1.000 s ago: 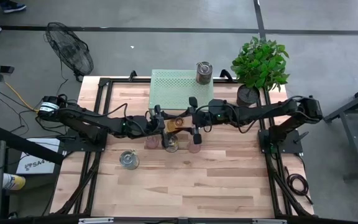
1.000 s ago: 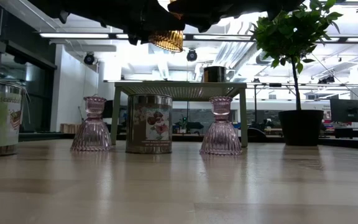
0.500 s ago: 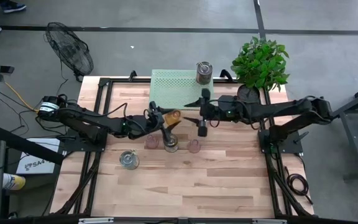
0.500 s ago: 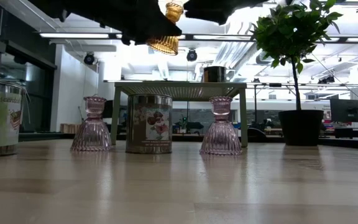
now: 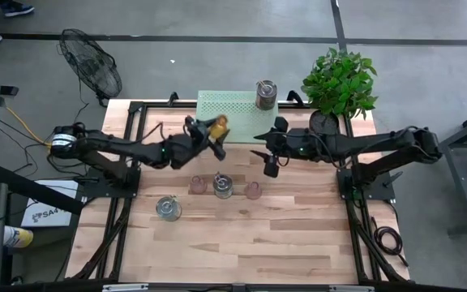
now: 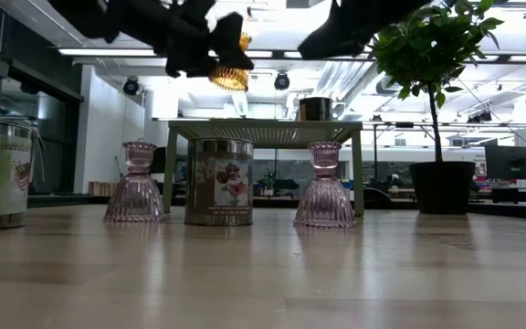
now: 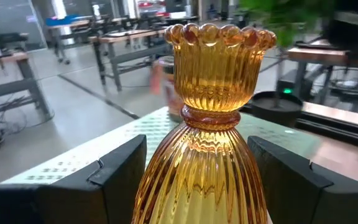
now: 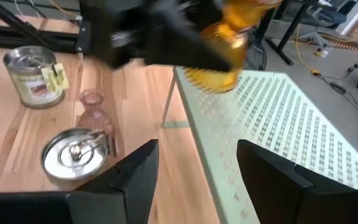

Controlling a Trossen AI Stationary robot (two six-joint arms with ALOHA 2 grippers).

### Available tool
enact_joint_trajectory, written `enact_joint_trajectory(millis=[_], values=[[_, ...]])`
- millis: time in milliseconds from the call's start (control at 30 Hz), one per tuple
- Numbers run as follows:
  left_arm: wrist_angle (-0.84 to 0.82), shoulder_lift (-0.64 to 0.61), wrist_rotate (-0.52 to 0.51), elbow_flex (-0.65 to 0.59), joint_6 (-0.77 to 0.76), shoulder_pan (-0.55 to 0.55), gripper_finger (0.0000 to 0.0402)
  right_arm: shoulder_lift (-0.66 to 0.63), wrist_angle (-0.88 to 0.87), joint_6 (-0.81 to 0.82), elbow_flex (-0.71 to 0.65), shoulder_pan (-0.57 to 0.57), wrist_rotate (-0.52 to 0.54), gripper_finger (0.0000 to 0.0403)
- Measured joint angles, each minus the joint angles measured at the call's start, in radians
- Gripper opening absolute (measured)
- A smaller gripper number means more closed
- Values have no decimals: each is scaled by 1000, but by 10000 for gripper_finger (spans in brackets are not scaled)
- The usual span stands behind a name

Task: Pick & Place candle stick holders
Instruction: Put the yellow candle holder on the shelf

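- Amber ribbed glass candle holder (image 7: 213, 118) sits clamped in my left gripper (image 5: 205, 134), up in the air just beside the near edge of the pale green stand full of holes (image 5: 233, 107).
- My right gripper (image 5: 264, 150) hangs near that stand too, jaws apart, holding nothing.
- I think I should lift the holder over the stand, keep it straight, lower it slowly, then let go.
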Motion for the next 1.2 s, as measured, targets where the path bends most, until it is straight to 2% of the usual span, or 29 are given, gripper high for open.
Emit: enact_joint_trajectory(millis=[167,333,567,833,967,1067,1200], values=[[2,0,105,0,5,111,265,-5,1,26,-40,2,-3,213],[-14,0,307,0,8,228,265,-5,2,27,-51,3,-15,210],[-16,0,515,-17,27,384,265,-5,2,22,-52,3,-30,209],[188,0,789,-113,7,542,265,-5,2,13,-52,3,-31,208],[219,0,918,-122,-2,598,265,-5,6,-2,-52,3,-31,209],[240,20,965,-122,-1,611,265,-5,20,-7,-52,3,-31,207],[280,66,965,-122,4,616,265,-5,44,-15,-52,3,-30,207]])
